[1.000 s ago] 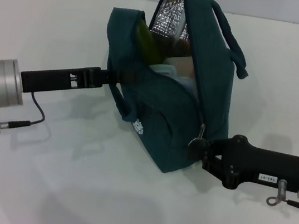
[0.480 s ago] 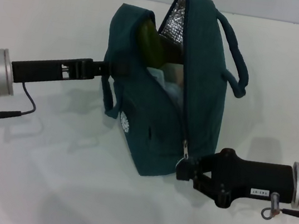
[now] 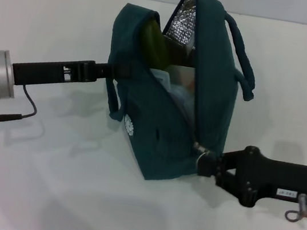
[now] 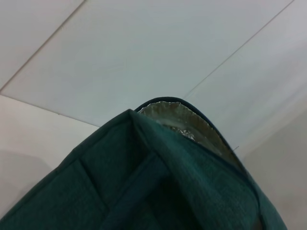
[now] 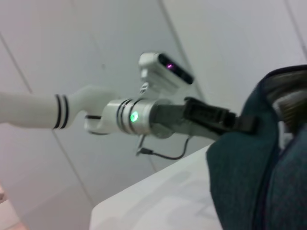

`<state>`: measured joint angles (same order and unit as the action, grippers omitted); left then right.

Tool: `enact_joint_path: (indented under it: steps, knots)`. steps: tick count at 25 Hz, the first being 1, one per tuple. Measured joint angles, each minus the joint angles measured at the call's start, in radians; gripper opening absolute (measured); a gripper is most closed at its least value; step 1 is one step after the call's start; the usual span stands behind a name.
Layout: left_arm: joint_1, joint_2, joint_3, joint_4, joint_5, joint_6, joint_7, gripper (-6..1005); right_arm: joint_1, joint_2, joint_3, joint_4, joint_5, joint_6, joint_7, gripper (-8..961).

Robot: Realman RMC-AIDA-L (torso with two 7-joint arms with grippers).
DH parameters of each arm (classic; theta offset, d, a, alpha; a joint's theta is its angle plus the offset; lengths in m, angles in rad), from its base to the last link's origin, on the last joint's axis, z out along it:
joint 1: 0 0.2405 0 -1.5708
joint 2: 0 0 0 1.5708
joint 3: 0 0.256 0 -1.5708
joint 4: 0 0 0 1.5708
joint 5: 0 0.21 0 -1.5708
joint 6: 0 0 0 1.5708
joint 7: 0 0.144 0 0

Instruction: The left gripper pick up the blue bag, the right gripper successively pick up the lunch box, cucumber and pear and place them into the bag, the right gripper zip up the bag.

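Zipping step in hand. Left gripper (image 3: 112, 72) clamped on blue bag (image 3: 162, 133) side strap, steadying it upright on white table (image 3: 44, 191). Right gripper (image 3: 204, 160) pinched on zipper pull (image 3: 199, 150) at low end. Cucumber (image 3: 155, 43), lunch box (image 3: 173, 80) inside; pear not discernible. Next: open right gripper, letting go of pull.

Left tool (image 3: 111, 72): black claw, black forearm, silver wrist with green light ring, thin black cable with metal plug. Right tool (image 3: 203, 160): black, white label, silver wrist.
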<state>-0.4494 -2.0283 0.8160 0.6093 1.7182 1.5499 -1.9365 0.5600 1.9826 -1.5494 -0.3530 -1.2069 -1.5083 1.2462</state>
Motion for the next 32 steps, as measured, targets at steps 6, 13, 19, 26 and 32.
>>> enact_joint_path:
  steps: [6,13,19,26,32]
  knots:
    - [-0.003,-0.002,-0.001,0.0,0.0,-0.006,0.001,72,-0.021,-0.007,0.027,0.002,0.0,-0.002,-0.003,19]
    - [-0.007,-0.004,-0.002,-0.004,0.0,-0.011,0.002,72,-0.024,-0.009,0.028,0.003,-0.001,0.001,-0.002,2]
    - [-0.004,-0.005,-0.002,-0.005,0.0,-0.011,0.002,72,-0.036,-0.014,0.027,0.002,-0.004,0.002,-0.001,17]
    - [-0.003,-0.006,-0.002,-0.005,0.0,-0.011,0.0,73,-0.039,-0.034,0.027,0.003,-0.043,-0.034,0.001,83]
    - [-0.006,-0.006,0.0,-0.005,0.0,-0.011,0.0,73,-0.035,-0.029,0.028,0.003,-0.04,-0.001,0.002,209]
